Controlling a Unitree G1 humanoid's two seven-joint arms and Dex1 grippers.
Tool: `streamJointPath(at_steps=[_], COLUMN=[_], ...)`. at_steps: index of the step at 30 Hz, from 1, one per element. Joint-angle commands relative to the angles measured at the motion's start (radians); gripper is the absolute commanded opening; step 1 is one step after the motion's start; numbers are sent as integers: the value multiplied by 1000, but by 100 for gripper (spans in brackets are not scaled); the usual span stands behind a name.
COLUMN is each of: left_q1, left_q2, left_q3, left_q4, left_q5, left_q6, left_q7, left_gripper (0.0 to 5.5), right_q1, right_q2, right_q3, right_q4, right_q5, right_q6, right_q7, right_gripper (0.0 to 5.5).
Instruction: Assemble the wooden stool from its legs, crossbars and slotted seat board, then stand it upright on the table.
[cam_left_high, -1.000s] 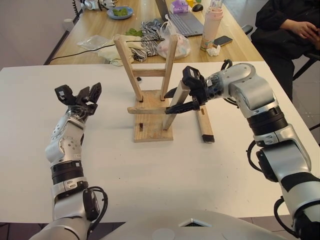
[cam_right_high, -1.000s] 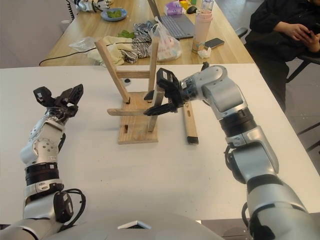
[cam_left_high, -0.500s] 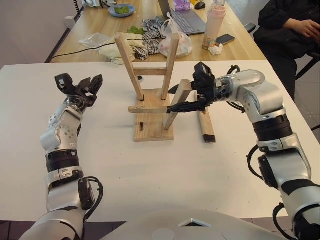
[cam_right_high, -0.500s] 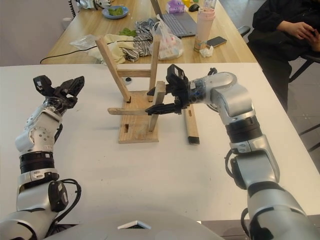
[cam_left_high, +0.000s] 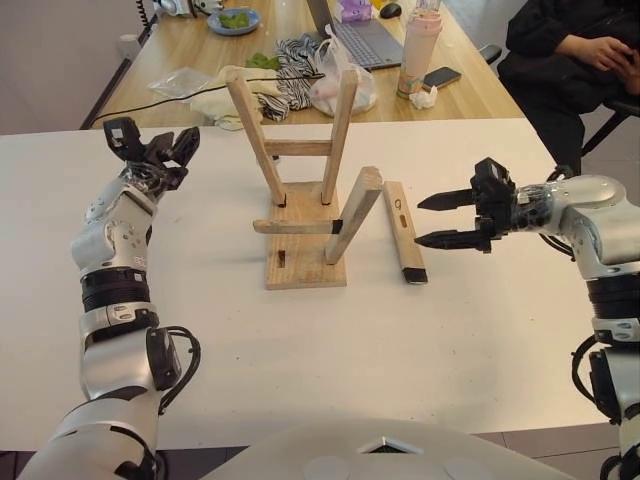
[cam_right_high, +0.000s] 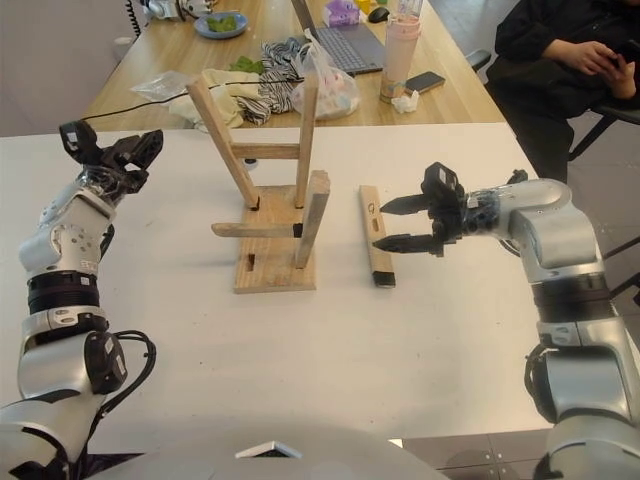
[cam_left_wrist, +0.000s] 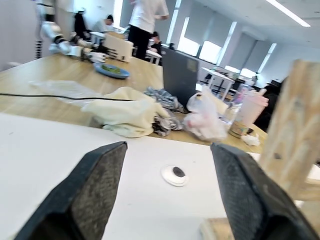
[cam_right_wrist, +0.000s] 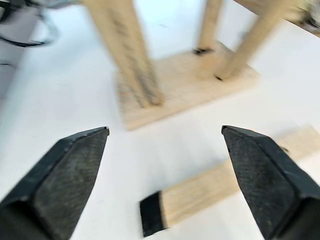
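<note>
The right hand (cam_left_high: 418, 222) hovers with fingers spread wide, forearm stretched inward over the table (cam_left_high: 300, 350), fingertips pointing at the loose leg (cam_left_high: 404, 236) lying just beside the half-built stool (cam_left_high: 305, 262). The left hand (cam_left_high: 155, 143), also open, is held up well apart from the stool

four legs (cam_left_high: 255, 135), two crossbars (cam_left_high: 298, 147), one seat board (cam_left_high: 300, 268)

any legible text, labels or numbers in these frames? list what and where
No text can be read anywhere.
Seat board and loose leg: bare wood, no lettering visible.
Pink bottle: any print is too small to read.
Laptop: key legends are too small to read.
</note>
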Motion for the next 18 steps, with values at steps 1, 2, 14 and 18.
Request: streamJointPath(at_steps=[1,2,14,18], left_q1=[86,103,92,86], left_q2=[-75,-84,-128,-162], left_q3=[48,54,73,41], left_q4=[-83,-100,-143,-187], left_q5=[-8,-7,7,14], left_q6=[-33,-36,-63,-75], left_q7=[109,126,240,246], left_gripper=[305,305,305,305], right_q1=[51,92,320,310], right_q2=[220,276,377,350], right_q3=[-109,-129,-10,-58], right_q4=[-20,-70,-87,36], right_q5=[9,19,-223,-218], right_q6=[135,165,16,-22], right_q7=[-389,-472,-799,-788], right_gripper=[441,441,432,366])
